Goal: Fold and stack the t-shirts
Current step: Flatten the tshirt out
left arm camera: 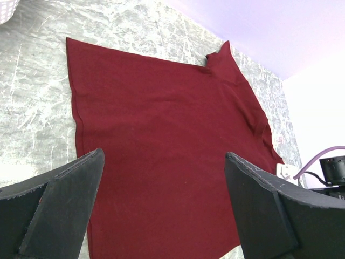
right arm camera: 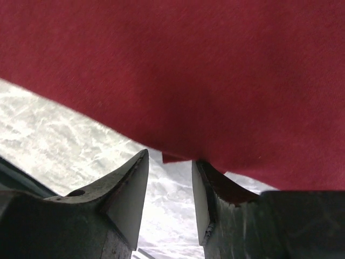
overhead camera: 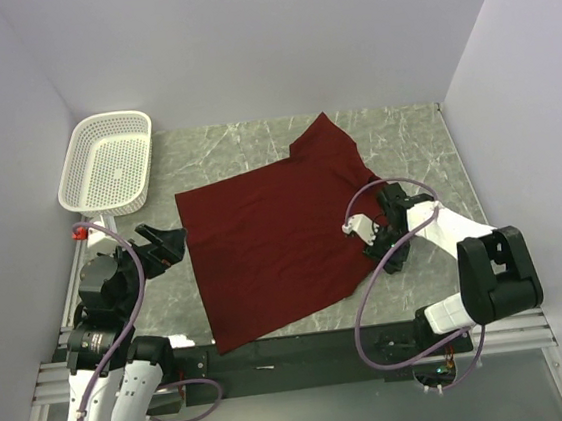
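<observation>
The dark red t-shirt (overhead camera: 274,241) lies spread flat on the marble table, one sleeve pointing to the far side. My left gripper (overhead camera: 169,244) is open and empty, just left of the shirt's left edge. In the left wrist view its fingers (left arm camera: 64,199) stand wide apart with the shirt (left arm camera: 167,135) beyond them. My right gripper (overhead camera: 377,244) is low at the shirt's right edge. In the right wrist view it (right arm camera: 170,159) is open, with the shirt's hem (right arm camera: 215,70) at its fingertips and resting on the right finger (right arm camera: 202,199). No neck label shows.
A white mesh basket (overhead camera: 105,164) stands at the far left corner; its rim shows in the left wrist view (left arm camera: 5,8). Lilac walls close the table (overhead camera: 425,145) on three sides. A black rail (overhead camera: 296,355) runs along the near edge.
</observation>
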